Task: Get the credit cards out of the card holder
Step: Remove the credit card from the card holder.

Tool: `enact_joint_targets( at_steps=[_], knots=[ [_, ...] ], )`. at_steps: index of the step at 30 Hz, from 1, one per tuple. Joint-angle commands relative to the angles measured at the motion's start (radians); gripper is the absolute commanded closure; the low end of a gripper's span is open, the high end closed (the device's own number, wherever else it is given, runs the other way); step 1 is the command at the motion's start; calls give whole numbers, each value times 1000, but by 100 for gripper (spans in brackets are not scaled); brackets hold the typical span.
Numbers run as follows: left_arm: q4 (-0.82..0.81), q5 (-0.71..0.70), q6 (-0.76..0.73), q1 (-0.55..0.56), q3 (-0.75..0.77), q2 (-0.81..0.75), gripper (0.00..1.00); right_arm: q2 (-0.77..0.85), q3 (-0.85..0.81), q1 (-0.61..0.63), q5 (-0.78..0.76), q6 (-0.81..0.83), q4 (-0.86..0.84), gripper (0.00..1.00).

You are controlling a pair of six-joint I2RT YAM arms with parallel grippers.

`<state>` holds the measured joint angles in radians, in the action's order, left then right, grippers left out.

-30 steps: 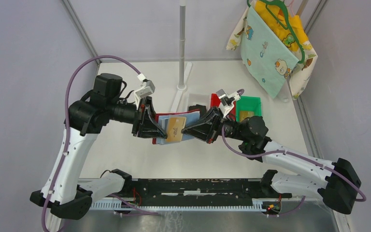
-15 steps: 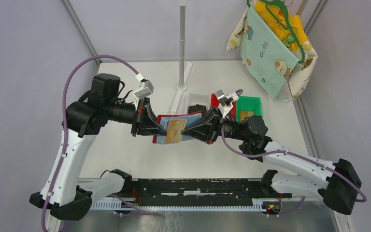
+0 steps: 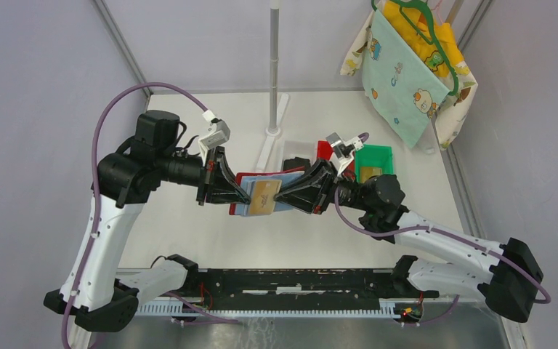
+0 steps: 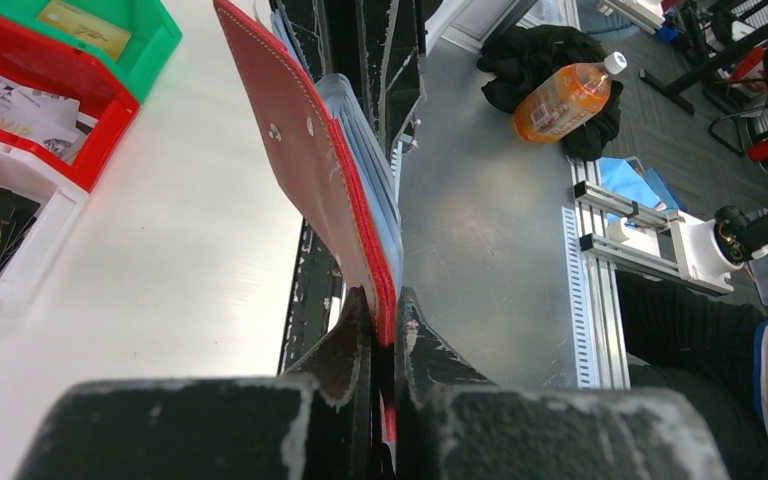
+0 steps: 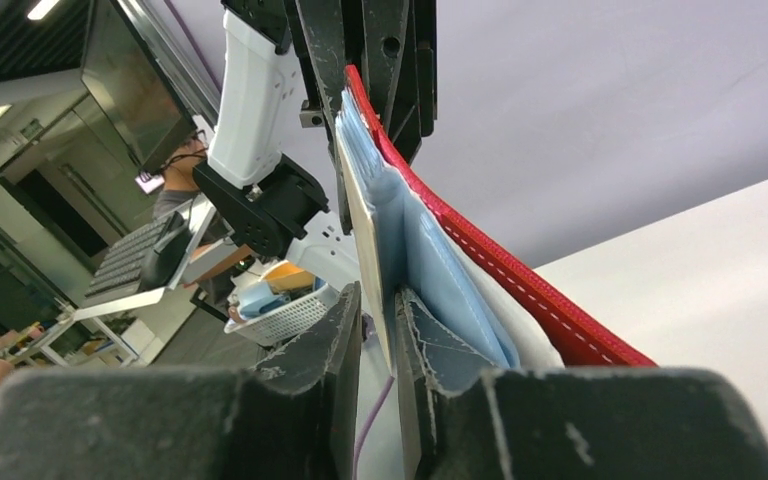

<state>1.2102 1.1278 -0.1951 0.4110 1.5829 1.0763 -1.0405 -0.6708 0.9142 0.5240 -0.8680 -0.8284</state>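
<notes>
The left tool was shut tight on one edge of the red card holder. The holder was held up in the air over the middle of the counter, between the two arms, and it was open. This hold should be kept firm, so that the holder is not dragged along when a card is pulled.

A tan card stuck partly out of the holder. Behind it, blue-grey sheets were seen. It could not be told whether these were more cards or only pockets.

The right tool was set around the tan card, one finger on each side. Its jaws were parted a little, so the card did not look pinched. For a good pull, the jaws should be closed on the tan card alone, and not on the blue-grey sheets next to it. The card should then be drawn straight out to the right, flat along its pocket and slowly. A crooked pull could bend the card or jam it.

Farther right, a green bin stood on the counter, and one tan card was already lying in it. It was probably the place for this card too.
</notes>
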Motion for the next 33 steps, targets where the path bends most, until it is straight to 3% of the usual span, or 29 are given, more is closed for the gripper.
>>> enact_joint_targets(
  at_steps=[1, 4, 12, 26, 33],
  knots=[
    [-22, 61, 0, 4, 49, -13, 98, -37, -41, -4, 8, -77, -147, 77],
    [-19, 60, 0, 3, 52, -16, 98, -48, -42, -3, 10, -92, -173, 80],
    [-6, 61, -11, 4, 58, -20, 98, -9, -8, -3, 18, -112, -225, 100],
    [-32, 84, 24, 3, 75, -4, 98, 45, 45, -5, 5, -109, -241, 97],
    [-34, 105, 30, 2, 77, -4, 98, 3, 34, -3, 25, -163, -343, 95]
  ],
)
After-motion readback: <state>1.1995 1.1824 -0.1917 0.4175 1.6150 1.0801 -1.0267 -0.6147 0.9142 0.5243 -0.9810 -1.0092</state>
